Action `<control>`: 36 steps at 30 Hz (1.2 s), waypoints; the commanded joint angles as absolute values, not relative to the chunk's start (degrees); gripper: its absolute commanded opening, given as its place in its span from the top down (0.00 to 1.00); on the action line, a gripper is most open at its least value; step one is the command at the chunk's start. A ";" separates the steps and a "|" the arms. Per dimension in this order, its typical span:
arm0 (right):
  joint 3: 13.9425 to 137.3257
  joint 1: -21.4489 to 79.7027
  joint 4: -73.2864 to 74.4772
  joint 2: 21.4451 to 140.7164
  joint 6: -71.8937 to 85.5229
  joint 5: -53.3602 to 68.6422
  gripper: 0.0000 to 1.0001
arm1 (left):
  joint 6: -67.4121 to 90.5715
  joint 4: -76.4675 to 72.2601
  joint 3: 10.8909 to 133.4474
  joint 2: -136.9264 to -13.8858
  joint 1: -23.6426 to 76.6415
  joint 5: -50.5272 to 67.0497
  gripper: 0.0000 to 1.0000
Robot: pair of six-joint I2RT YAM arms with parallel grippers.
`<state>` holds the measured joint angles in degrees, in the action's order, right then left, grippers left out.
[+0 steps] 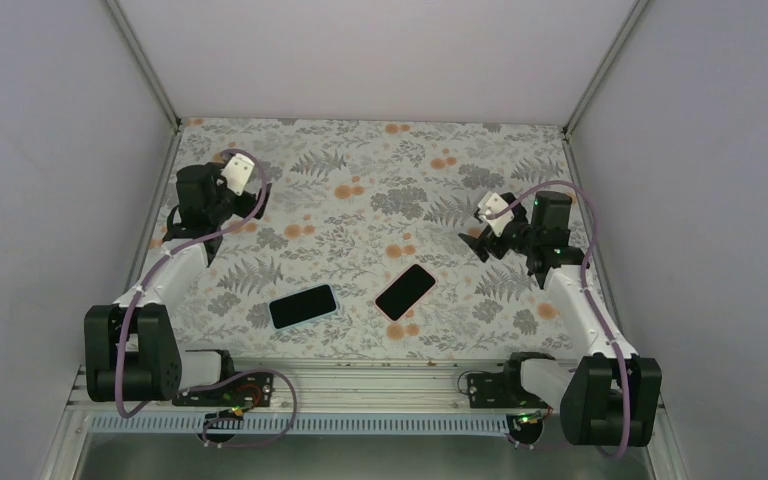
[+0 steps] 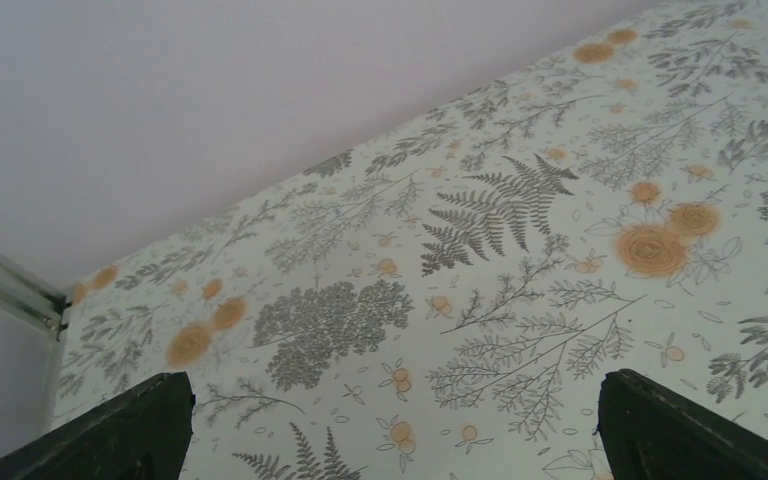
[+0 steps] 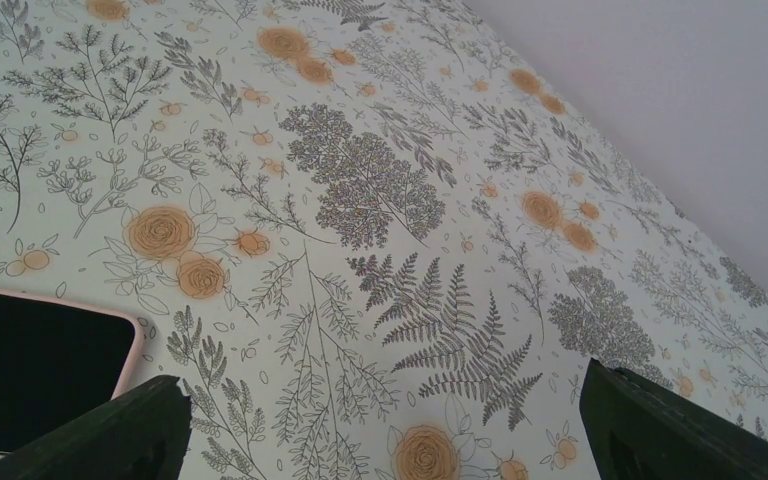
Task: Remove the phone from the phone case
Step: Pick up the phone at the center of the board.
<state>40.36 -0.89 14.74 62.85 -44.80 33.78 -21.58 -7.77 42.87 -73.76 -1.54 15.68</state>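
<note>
Two dark-screened phones lie flat near the front middle of the floral table. One is in a pale blue case (image 1: 303,306). The other is in a pink case (image 1: 405,291), and its corner also shows at the lower left of the right wrist view (image 3: 40,365). My left gripper (image 1: 258,197) hovers at the far left of the table, open and empty, well away from both phones; its wrist view (image 2: 395,390) shows only tablecloth between the fingers. My right gripper (image 1: 477,241) is open and empty, up and to the right of the pink-cased phone (image 3: 385,385).
The floral tablecloth (image 1: 380,180) covers the whole table. White walls with metal corner posts (image 1: 145,60) close in the back and both sides. The arm bases and a metal rail (image 1: 360,380) run along the near edge.
</note>
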 commanded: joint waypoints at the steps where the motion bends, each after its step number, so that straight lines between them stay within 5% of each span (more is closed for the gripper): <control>1: 40.26 -1.41 14.99 62.34 -45.48 34.58 0.00 | -20.63 -10.06 42.31 -72.00 -1.88 13.05 0.00; 13: 40.43 -1.36 16.57 62.96 -46.63 34.49 0.00 | -23.47 -8.72 42.52 -71.48 -1.93 15.53 0.00; 18: 41.18 7.59 27.87 64.73 -52.75 25.33 0.29 | -24.87 -8.72 42.37 -72.14 -1.93 15.82 0.00; 20: 41.21 9.42 31.52 65.09 -53.27 25.23 0.54 | -25.10 -8.43 43.05 -72.96 -1.93 15.15 0.00; 22: 41.10 11.18 34.41 65.65 -53.09 24.63 0.93 | -25.35 -7.42 44.16 -74.22 -1.91 14.68 0.00; 23: 40.88 12.10 35.65 65.96 -53.03 24.01 0.96 | -25.46 -7.03 44.63 -74.92 -1.90 14.44 0.00; 36: 38.60 23.13 37.71 78.96 -49.46 18.96 0.97 | -26.31 -5.64 46.36 -77.79 -1.92 13.73 0.00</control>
<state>39.27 20.80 37.80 76.58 -51.33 20.69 -25.12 -6.35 44.73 -77.73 -1.65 13.93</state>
